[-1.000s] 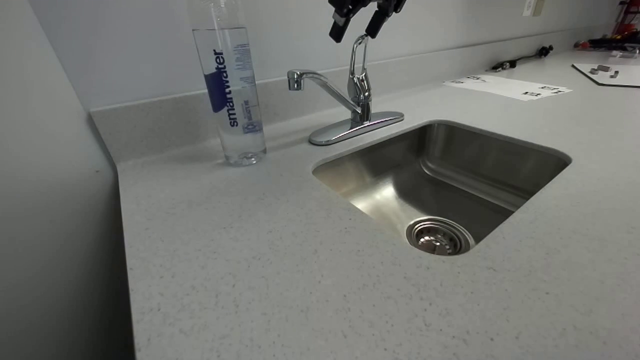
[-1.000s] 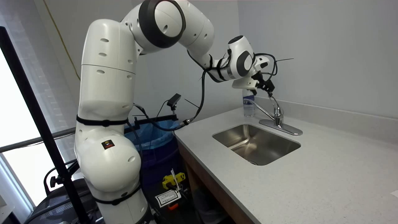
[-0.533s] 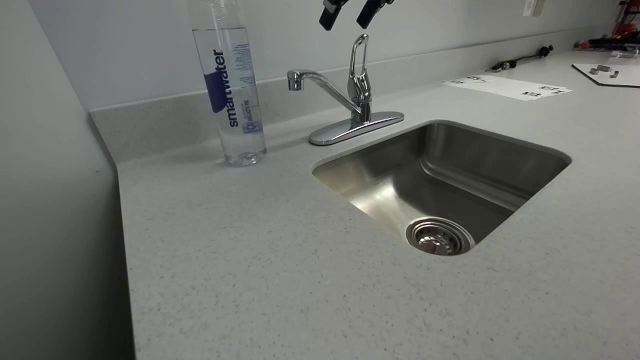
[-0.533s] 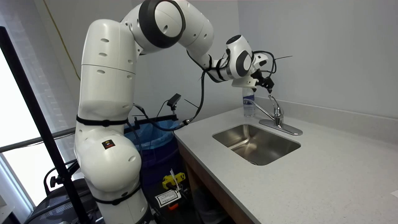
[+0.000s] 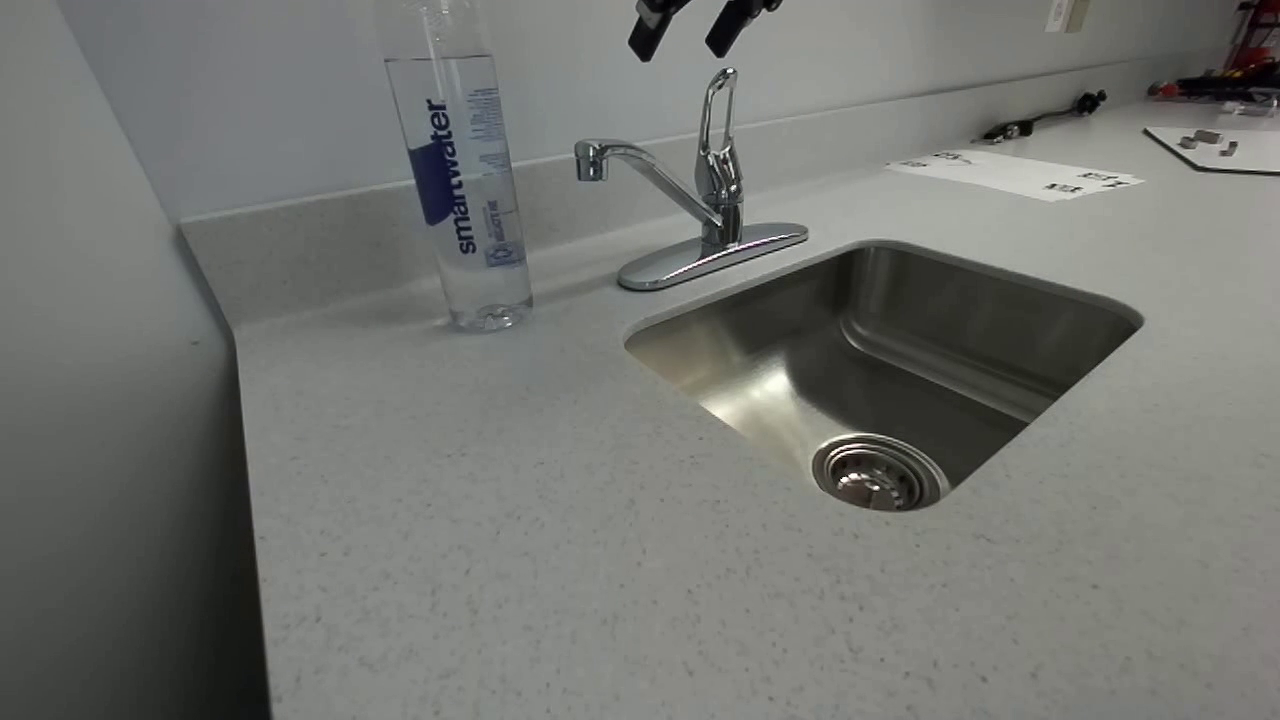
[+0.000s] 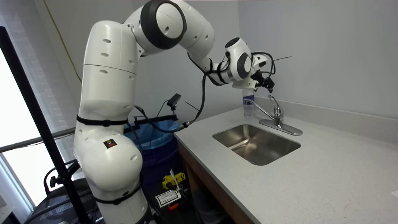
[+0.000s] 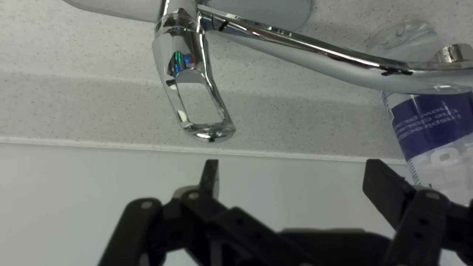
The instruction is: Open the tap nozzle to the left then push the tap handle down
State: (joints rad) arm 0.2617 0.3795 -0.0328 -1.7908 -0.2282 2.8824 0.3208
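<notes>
Sink point(image 5: 960, 310) well below my fingers point(image 7: 386, 192); bottle point(image 5: 470, 180) standing off past one of them, lower down. Here's the nozzle point(image 7: 332, 62), stretching away beneath me toward that side: slick, rigid chrome, it should swing at a nudge near its tip. And the handle point(image 7: 190, 75)! Just under my other fingertip, apart from it, light but perhaps stiff to shift; I'd press its top rather than pinch that slippery loop. Fingers spread wide, nothing at all between them.

Both exterior views look down, sharing sink point(image 5: 880, 370); wrist view close on tap handle point(image 7: 190, 75).
</notes>
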